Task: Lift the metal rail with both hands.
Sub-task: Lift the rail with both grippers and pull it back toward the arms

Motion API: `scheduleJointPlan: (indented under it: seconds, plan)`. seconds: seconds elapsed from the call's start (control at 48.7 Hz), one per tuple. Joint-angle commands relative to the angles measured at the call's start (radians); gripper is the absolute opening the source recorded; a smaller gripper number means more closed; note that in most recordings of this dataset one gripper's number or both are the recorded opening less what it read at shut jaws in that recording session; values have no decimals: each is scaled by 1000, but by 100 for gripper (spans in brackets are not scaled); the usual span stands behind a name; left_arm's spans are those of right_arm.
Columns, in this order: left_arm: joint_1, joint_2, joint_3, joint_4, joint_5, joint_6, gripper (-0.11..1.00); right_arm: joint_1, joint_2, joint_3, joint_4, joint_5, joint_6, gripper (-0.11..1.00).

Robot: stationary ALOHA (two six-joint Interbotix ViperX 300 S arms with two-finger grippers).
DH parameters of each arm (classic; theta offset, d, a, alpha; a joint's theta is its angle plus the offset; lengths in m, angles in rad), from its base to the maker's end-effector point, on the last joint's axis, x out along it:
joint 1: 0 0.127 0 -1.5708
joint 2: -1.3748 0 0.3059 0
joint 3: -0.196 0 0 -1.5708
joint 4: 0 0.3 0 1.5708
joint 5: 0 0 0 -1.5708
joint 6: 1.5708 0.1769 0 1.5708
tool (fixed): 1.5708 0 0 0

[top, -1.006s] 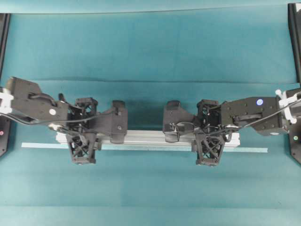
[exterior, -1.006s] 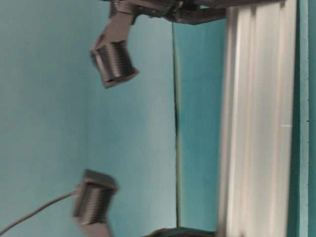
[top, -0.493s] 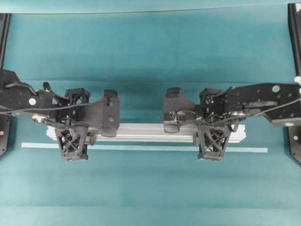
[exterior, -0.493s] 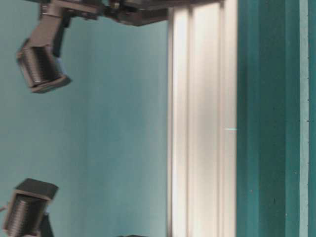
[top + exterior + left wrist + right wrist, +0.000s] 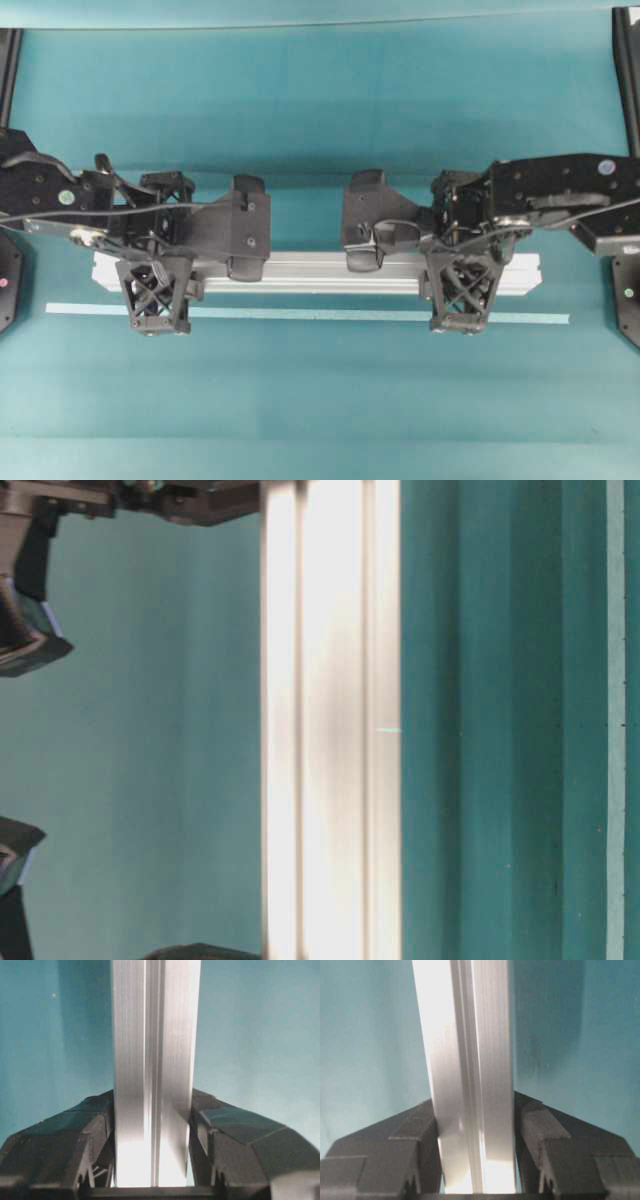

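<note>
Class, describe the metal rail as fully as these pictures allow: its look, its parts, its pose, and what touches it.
The metal rail is a long, straight, silver bar, apparently aluminium, with grooves running along its length. From overhead it lies across the middle of the view, above and parallel to a thin pale strip on the teal surface. The left gripper clamps it near one end and the right gripper near the other, black fingers pressed against both side faces. Nothing else visibly touches it.
</note>
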Motion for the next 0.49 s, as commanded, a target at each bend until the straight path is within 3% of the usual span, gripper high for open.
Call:
scheduleJointPlan:
  seconds: [0.0, 0.472]
  plan:
    - [0, -31, -40, 2, 15, -3, 36, -8, -15, -35, 3, 37, 3, 35]
    - [0, -40, -164, 0, 153, -5, 36, -12, -29, -144, 3, 193, 21, 35]
